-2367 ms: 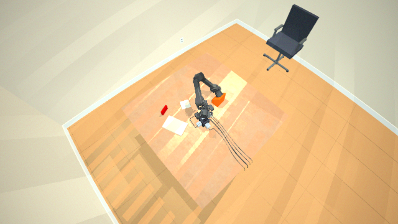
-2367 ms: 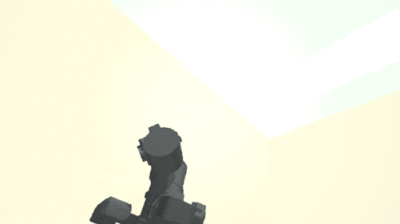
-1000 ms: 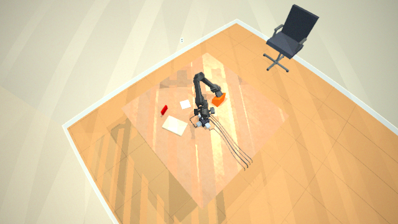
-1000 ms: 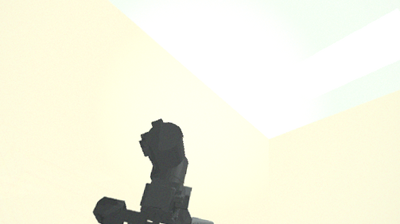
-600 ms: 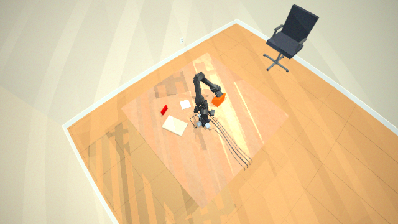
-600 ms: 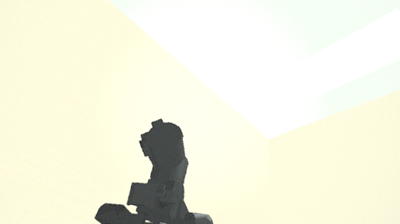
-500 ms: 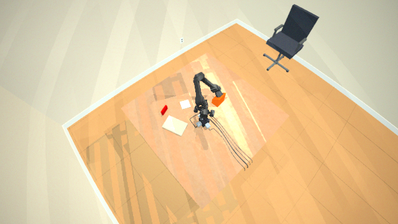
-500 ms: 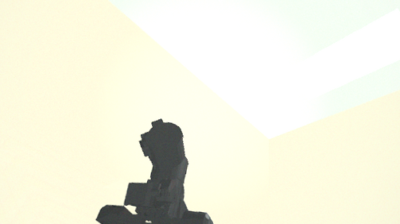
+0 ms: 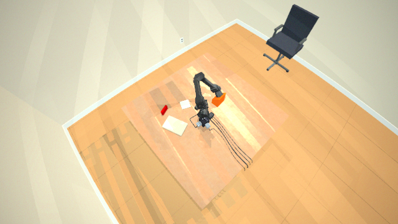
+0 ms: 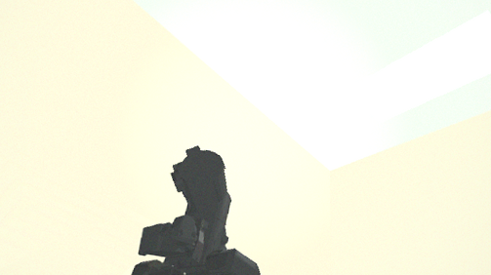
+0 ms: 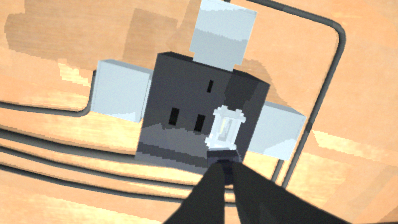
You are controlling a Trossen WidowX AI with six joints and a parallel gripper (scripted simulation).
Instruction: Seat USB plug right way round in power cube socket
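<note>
The power cube is dark, with black slots in its top, and stands turned at an angle in the wrist view. The pale, bright-rimmed USB socket lies on its top toward the right edge. My gripper is shut on the dark USB plug, just beside the socket's near end in that view. The plug's tip is hidden, and the height between plug and socket cannot be told. The top view shows the arm bent over the cube. The exterior view shows only the dark arm.
Pale blocks stick out from three sides of the cube. Dark cables run around it. An orange block, a red block, a white square and a cream slab lie on the table.
</note>
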